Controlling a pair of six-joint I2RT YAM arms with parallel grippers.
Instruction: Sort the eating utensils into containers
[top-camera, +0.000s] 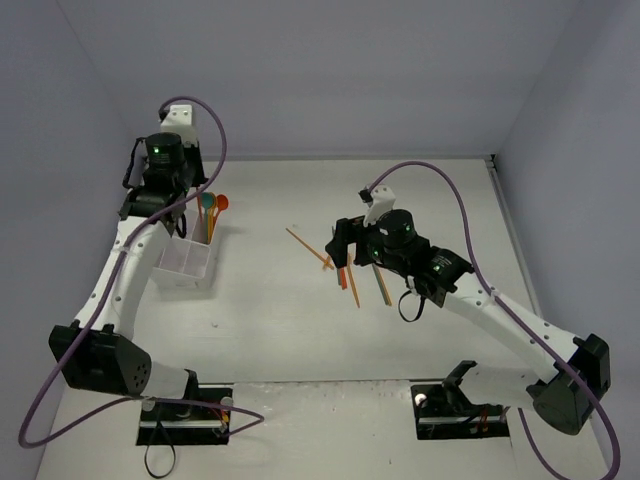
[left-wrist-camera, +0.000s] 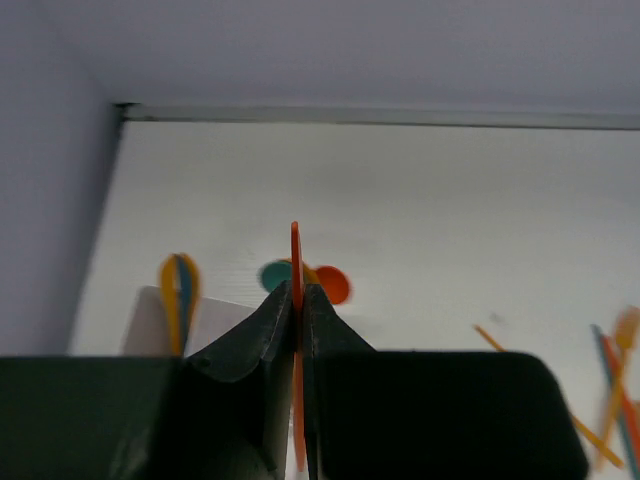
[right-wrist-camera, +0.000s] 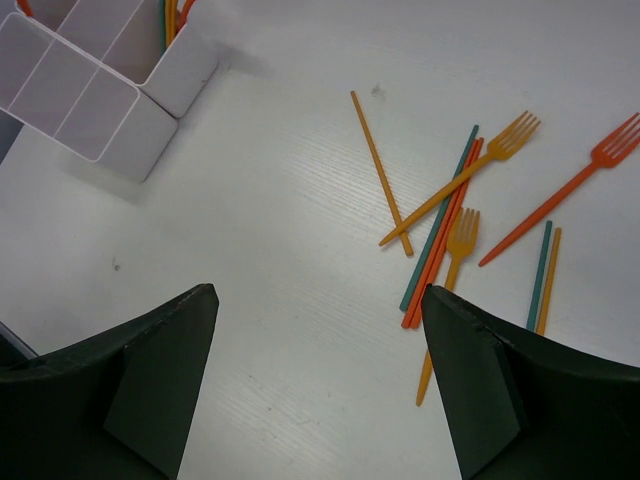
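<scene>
I see my left gripper (left-wrist-camera: 298, 296) pinched on an edge-on orange utensil (left-wrist-camera: 295, 250), its type unclear, right gripper (right-wrist-camera: 318, 300) wide apart, empty, white box (right-wrist-camera: 176, 80) cut off at frame corner

our left arm (top-camera: 128, 262) reached far forward | left gripper (left-wrist-camera: 298, 300) pinched tight | our right arm (top-camera: 495, 305) stretched inward | right gripper (right-wrist-camera: 318, 300) spread wide, facing mostly left
</scene>
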